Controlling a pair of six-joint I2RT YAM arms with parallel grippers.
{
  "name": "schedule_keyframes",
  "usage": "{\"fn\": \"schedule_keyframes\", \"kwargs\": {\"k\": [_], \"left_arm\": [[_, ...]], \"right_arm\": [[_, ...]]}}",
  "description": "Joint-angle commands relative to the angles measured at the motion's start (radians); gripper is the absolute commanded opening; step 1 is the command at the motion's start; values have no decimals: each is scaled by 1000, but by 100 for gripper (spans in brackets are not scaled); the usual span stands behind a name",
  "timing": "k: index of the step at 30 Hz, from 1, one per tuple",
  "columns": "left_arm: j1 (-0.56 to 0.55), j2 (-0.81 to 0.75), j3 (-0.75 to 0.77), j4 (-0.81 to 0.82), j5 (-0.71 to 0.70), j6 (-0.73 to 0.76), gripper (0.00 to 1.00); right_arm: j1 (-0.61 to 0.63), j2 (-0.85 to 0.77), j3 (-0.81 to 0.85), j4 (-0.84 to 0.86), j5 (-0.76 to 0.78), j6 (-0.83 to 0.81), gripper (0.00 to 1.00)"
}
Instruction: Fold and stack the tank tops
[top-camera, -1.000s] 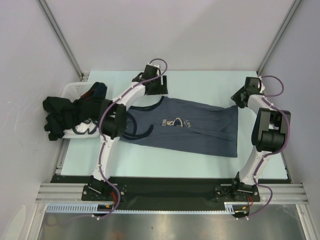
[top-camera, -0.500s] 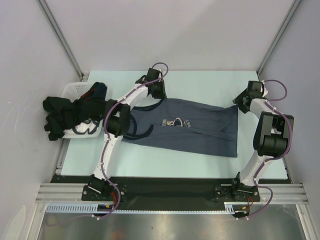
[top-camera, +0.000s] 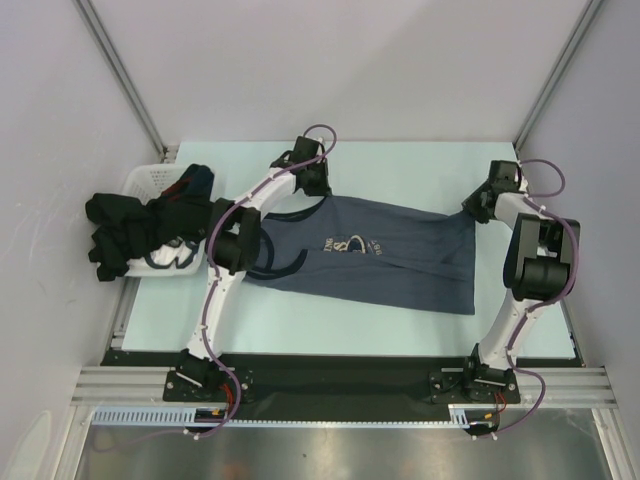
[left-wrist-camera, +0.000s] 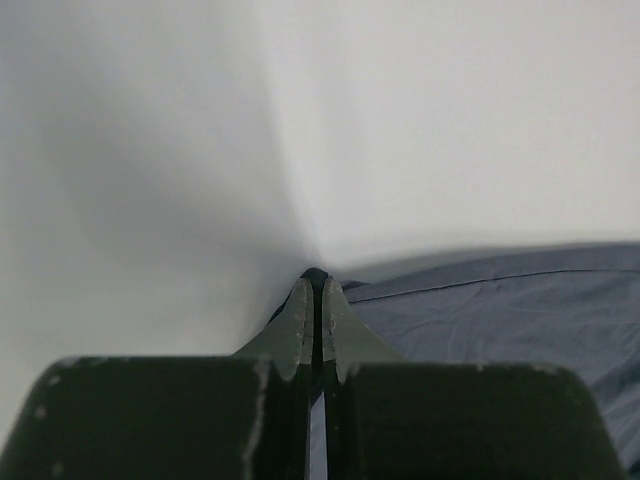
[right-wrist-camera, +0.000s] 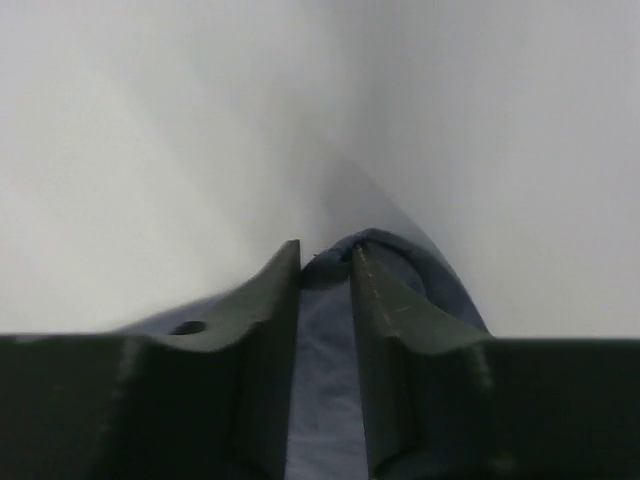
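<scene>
Tank top (top-camera: 400, 262) is being readied for folding: left gripper (left-wrist-camera: 313, 288), just clenched, is pinching its underarm corner, right gripper (right-wrist-camera: 325, 260) straddling the hem, grip unclear

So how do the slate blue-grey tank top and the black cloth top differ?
The slate blue-grey tank top lies spread flat on the table; the black cloth top hangs bunched over the white plastic basket. The blue-grey one shows a white logo; the black one looks plain. Neither is folded.
</scene>
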Motion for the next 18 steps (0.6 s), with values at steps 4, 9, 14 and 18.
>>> {"fn": "schedule_keyframes", "kwargs": {"k": [4, 9, 14, 18], "left_arm": [[17, -65, -10, 80, -7, 24, 0], [50, -94, -64, 149, -10, -5, 0], [77, -130, -139, 226, -1, -42, 0], [86, -131, -151, 252, -4, -48, 0]], "right_arm": [[12, 69, 120, 17, -18, 19, 0], [-11, 122, 191, 43, -70, 53, 0], [-51, 254, 338, 77, -178, 114, 1], [-66, 326, 412, 86, -245, 143, 20]]}}
